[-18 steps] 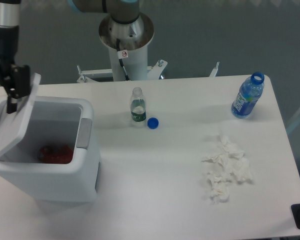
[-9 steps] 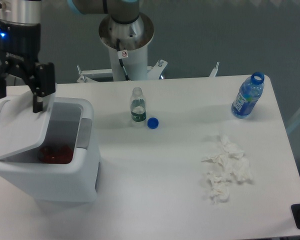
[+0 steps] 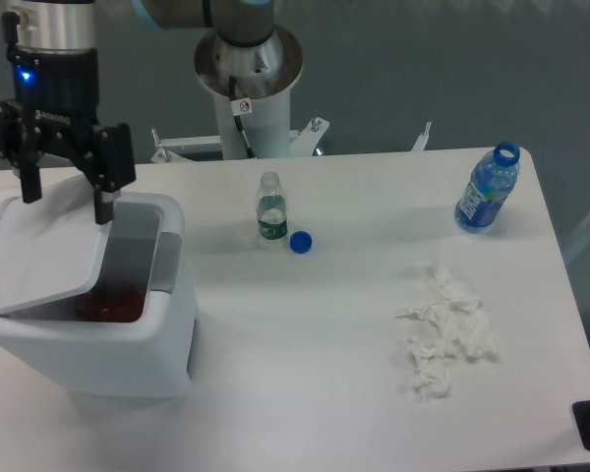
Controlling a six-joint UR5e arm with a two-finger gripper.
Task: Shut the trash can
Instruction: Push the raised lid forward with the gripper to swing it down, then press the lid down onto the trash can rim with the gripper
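Camera view showed the gripper (image 3: 64, 202) spread wide, holding nothing, just above the bin's (image 3: 128, 334) half-lowered lid (image 3: 39, 261); red items (image 3: 108, 305) lay below.

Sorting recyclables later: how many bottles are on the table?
2: a small clear bottle mid-table beside a blue cap, and a blue bottle at the far right corner.

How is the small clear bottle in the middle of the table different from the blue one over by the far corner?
The small clear plastic bottle looks see-through and nearly colourless with a dark green label, while the blue plastic bottle is blue-tinted with a blue label. The clear one is smaller and slimmer; the blue one is bigger. The clear one stands straight beside a loose blue cap; the blue one appears to lean slightly near the table's right edge. Only the clear one is uncapped.
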